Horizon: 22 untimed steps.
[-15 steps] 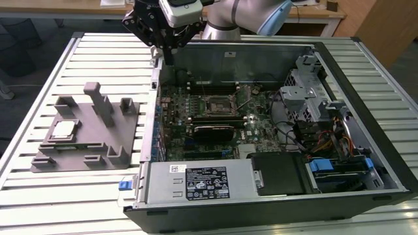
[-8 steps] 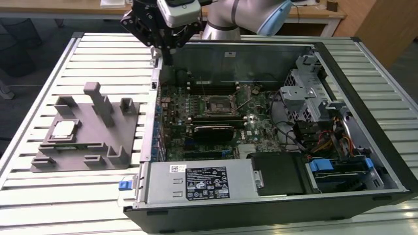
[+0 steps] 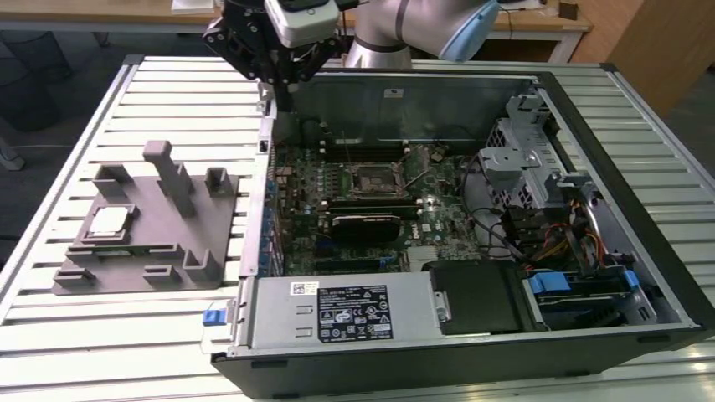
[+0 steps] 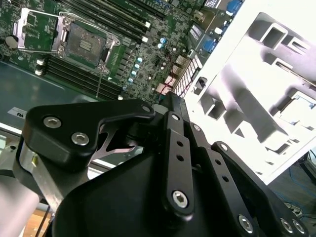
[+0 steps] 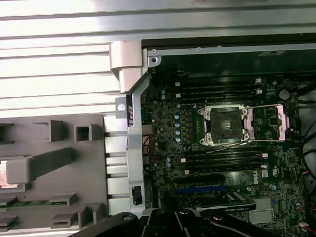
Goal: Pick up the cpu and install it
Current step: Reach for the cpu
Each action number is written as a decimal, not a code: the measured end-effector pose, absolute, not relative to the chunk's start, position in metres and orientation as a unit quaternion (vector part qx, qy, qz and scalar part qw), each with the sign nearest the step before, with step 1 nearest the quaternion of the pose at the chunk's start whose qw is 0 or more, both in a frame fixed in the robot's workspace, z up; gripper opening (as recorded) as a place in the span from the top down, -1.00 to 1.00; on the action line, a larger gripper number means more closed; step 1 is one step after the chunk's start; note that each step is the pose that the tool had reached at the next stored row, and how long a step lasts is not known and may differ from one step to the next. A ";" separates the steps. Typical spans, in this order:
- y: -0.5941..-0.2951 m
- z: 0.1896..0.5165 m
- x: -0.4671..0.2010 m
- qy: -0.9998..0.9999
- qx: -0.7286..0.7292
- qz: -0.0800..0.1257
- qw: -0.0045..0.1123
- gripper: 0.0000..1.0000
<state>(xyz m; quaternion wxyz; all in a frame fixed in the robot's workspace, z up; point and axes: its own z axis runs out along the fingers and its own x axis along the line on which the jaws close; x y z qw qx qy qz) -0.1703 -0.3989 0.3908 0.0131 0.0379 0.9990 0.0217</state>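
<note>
The claw [image 3: 281,84] hangs above the computer case's [image 3: 625,276] far edge (closed), well apart from the cpu [image 3: 109,221], which lies in the grey tray's [image 3: 167,251] recess on the table [image 3: 67,352], probably kept square for pickup.

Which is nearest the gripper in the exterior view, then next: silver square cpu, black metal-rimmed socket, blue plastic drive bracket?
1. Black metal-rimmed socket, view's centre.
2. Silver square cpu, on grey tray.
3. Blue plastic drive bracket, view's right.

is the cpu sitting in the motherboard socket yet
No, the cpu lies on the grey tray, while the socket stands open and empty.
</note>
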 end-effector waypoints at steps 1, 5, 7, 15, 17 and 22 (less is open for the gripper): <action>-0.399 0.391 -0.171 0.999 0.038 0.022 0.013 0.79; -0.399 0.391 -0.172 0.999 0.038 0.022 0.013 0.79; -0.399 0.391 -0.173 0.999 0.038 0.022 0.013 0.79; -0.399 0.390 -0.176 0.999 0.038 0.022 0.013 0.79; -0.399 0.390 -0.177 0.999 0.038 0.022 0.013 0.79; -0.399 0.390 -0.179 0.999 0.038 0.022 0.013 0.79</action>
